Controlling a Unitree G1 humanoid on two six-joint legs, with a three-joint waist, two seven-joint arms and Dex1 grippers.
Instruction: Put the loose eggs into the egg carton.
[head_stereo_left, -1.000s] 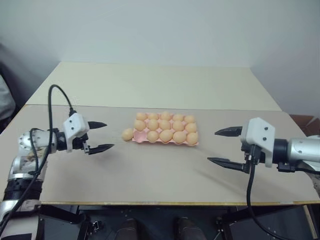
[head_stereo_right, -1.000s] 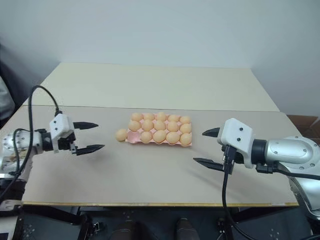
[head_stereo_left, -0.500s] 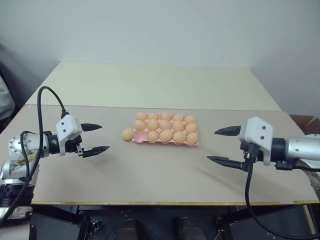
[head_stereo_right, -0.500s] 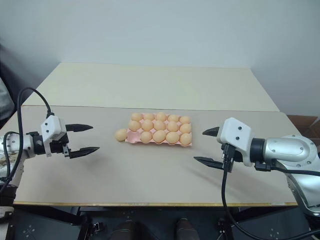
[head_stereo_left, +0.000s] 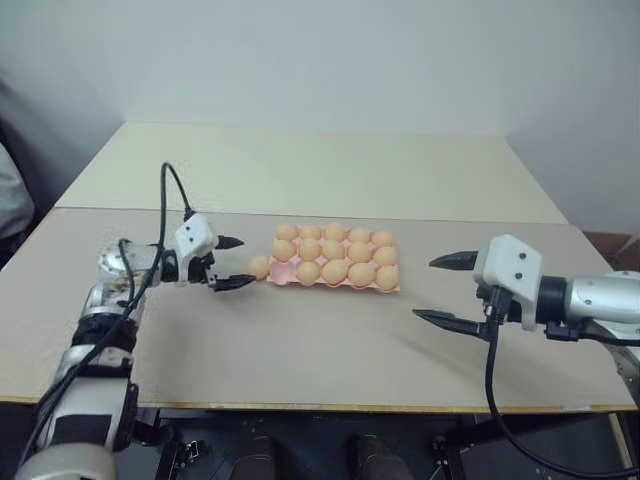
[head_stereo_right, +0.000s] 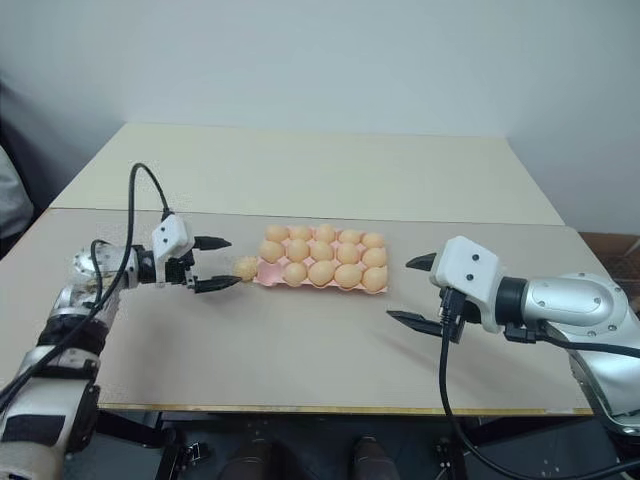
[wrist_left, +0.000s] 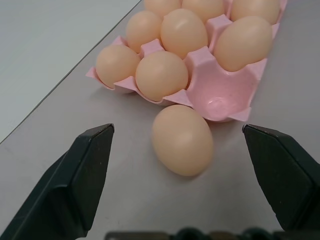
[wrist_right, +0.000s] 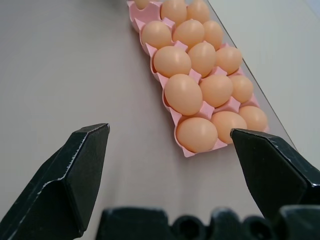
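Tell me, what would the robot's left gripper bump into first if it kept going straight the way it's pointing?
Most likely the loose egg on the table. It lies straight ahead of the open left gripper, just before the egg carton's one empty cell.

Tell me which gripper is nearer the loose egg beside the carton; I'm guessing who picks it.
Left. The left gripper hangs open right next to the loose egg, not touching it. The right gripper hovers open beyond the egg carton's far end.
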